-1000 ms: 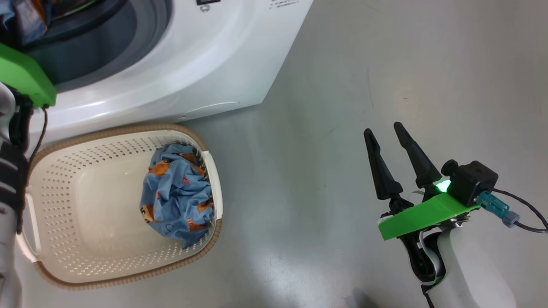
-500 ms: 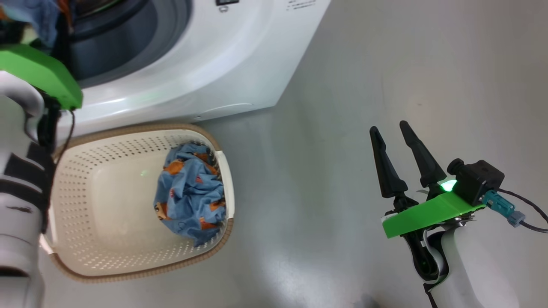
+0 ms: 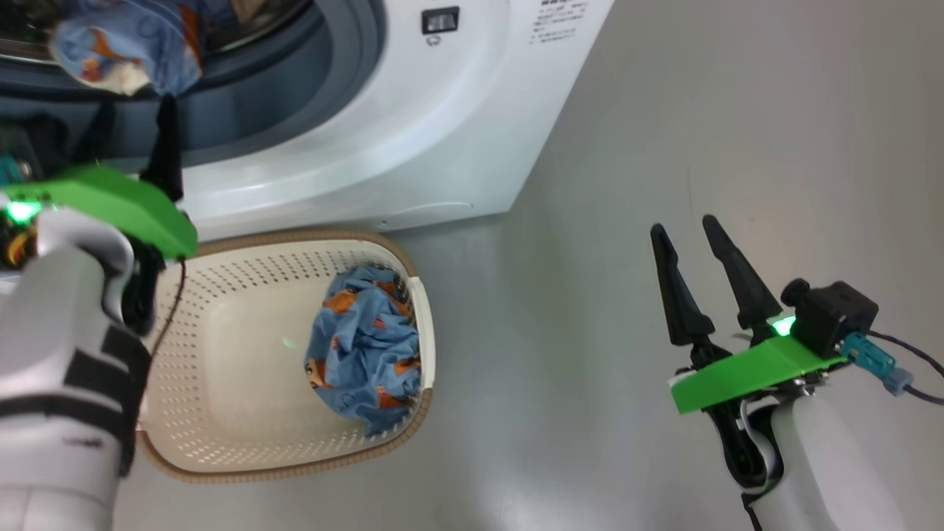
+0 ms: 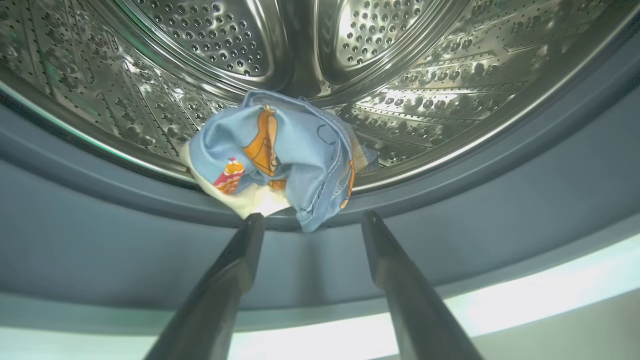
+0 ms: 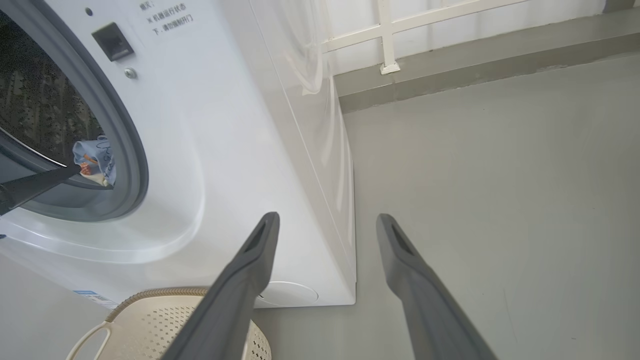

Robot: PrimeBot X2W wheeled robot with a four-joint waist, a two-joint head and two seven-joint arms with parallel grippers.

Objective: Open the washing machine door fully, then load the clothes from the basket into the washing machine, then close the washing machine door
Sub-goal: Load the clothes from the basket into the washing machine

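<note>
Left gripper (image 4: pixel 312 216) is at the mouth of the washing machine (image 3: pixel 413 133) with its jaws spread wide and nothing between them. One bundle of the clothes (image 4: pixel 280 150) sits right on the lip of the drum (image 4: pixel 225 35), and its lower corner hangs over the grey-blue gasket (image 4: pixel 450 200), touching or nearly touching your left fingertip. That looks like a shaky perch to me. Before you leave, consider nudging it deeper so no corner lies on the rubber.

Then pull straight back along the fingers and clear the gasket edge before you dip. The basket (image 3: pixel 221 457) stands just in front of the machine, its rim close to the white front panel. The second bundle (image 3: pixel 365 346) is pressed against the basket wall on your right side. Come down from above, inside the rim, and pinch the high crown of the cloth rather than scraping the wall.

Right gripper (image 3: pixel 684 224) hovers well apart over bare floor (image 3: pixel 664 110), jaws parted and empty, with plenty of room on that side.
</note>
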